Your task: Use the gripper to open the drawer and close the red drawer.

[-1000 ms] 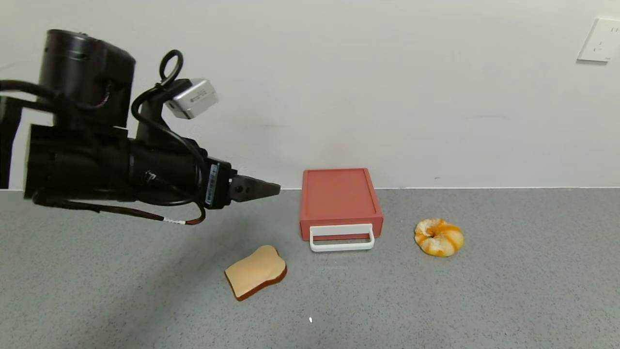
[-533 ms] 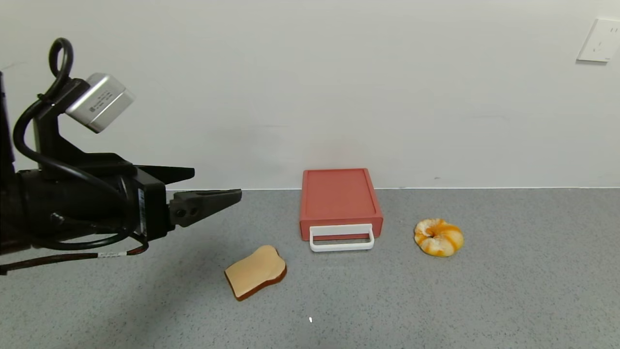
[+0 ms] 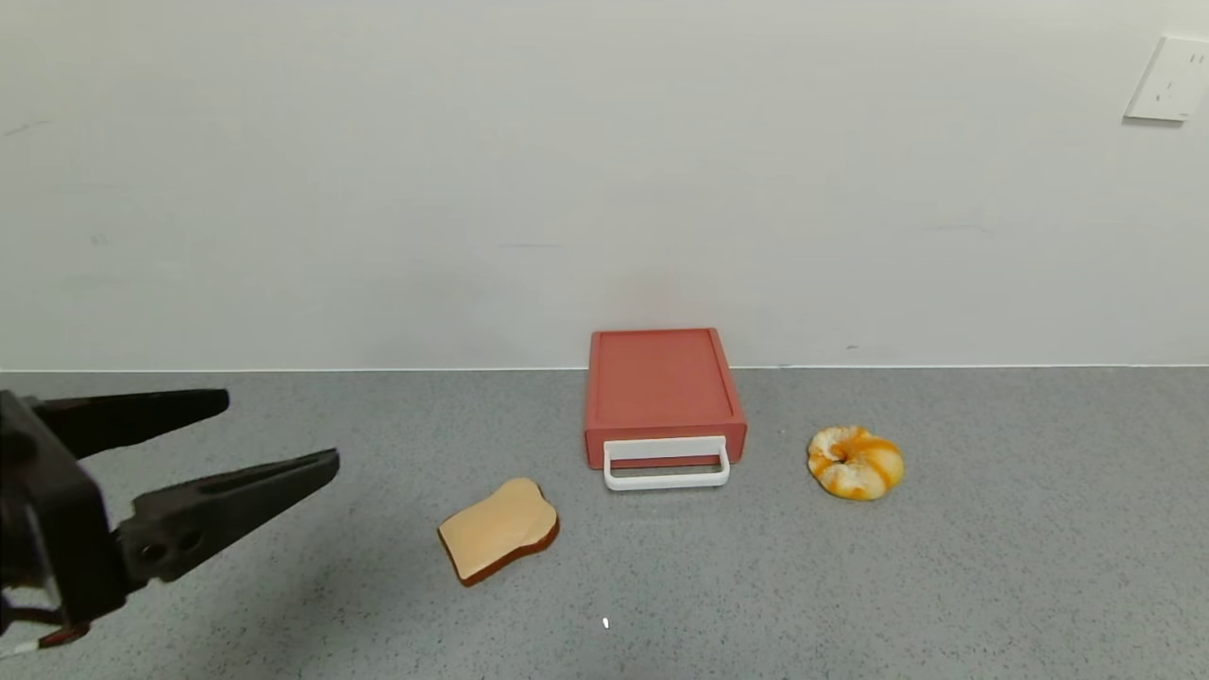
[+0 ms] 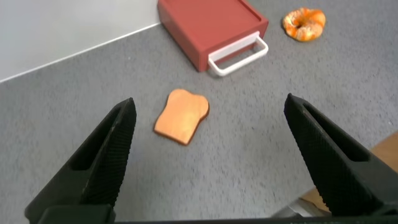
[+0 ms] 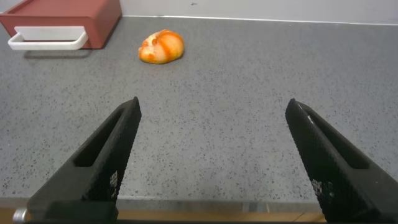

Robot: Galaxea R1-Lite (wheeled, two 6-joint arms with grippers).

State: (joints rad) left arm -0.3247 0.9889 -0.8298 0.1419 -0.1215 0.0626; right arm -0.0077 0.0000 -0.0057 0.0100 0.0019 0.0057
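Observation:
The brick-red drawer (image 3: 661, 387) sits against the wall at the middle of the grey counter, its tray pushed in and its white loop handle (image 3: 667, 464) facing me. It also shows in the left wrist view (image 4: 208, 28) and the right wrist view (image 5: 65, 15). My left gripper (image 3: 279, 430) is open and empty at the far left, well away from the drawer, high over the counter. In its wrist view the left gripper (image 4: 208, 109) points toward the toast. My right gripper (image 5: 214, 109) is open and empty near the counter's front edge, out of the head view.
A toast slice (image 3: 498, 530) lies in front and to the left of the drawer. An orange-and-white bread roll (image 3: 856, 461) lies to its right. A wall socket (image 3: 1169, 78) is at the upper right. The counter's front edge (image 5: 186, 208) lies under my right gripper.
My left gripper has drawn back leftward, away from the drawer, and its jaws have opened. The drawer, toast and roll have not moved.

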